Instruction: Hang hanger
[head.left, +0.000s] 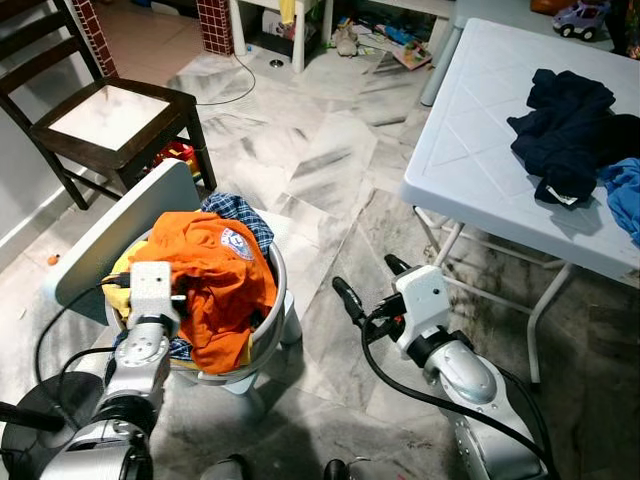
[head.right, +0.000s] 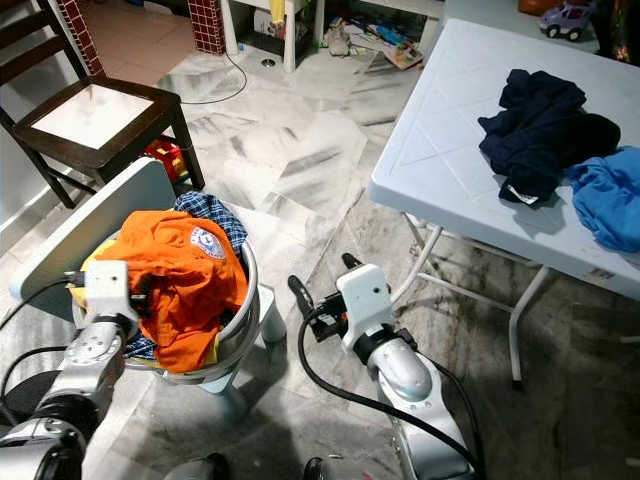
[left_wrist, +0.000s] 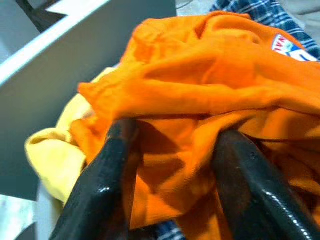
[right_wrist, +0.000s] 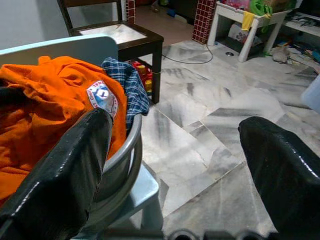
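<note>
Two grippers are in play, one to each side of a single laundry basket (head.left: 275, 290) on the seat of a pale chair. One dark wooden chair (head.left: 110, 115) stands far left, and the pale chair's backrest stands at the basket's left side. Three pieces of clothing show in the basket: an orange shirt (head.left: 215, 270) heaped on top, a blue checked cloth (head.left: 240, 212) at the far edge, and a yellow cloth (left_wrist: 50, 155) at the left.

Whether a hanger lies among those clothes I cannot tell.

At the near left of the basket, the left gripper (left_wrist: 175, 175) is pushed into the orange shirt, its fingers (left_wrist: 112, 170) spread, with orange folds bunched between them but not pinched. The left wrist view shows that spread and the yellow cloth up close, while the head views show the wrist block in front of the fingers.

Right of the basket, the right gripper (head.left: 372, 282) hangs over bare floor, jaws wide apart and holding nothing. Its wrist view looks across at the basket rim and the shirt's round badge.

One white folding table (head.left: 470, 150) stands at the right, carrying two garments, one navy (head.left: 565, 125) and one bright blue (head.left: 625, 195), and one toy car (head.left: 580, 17) sits on another surface behind it.
</note>
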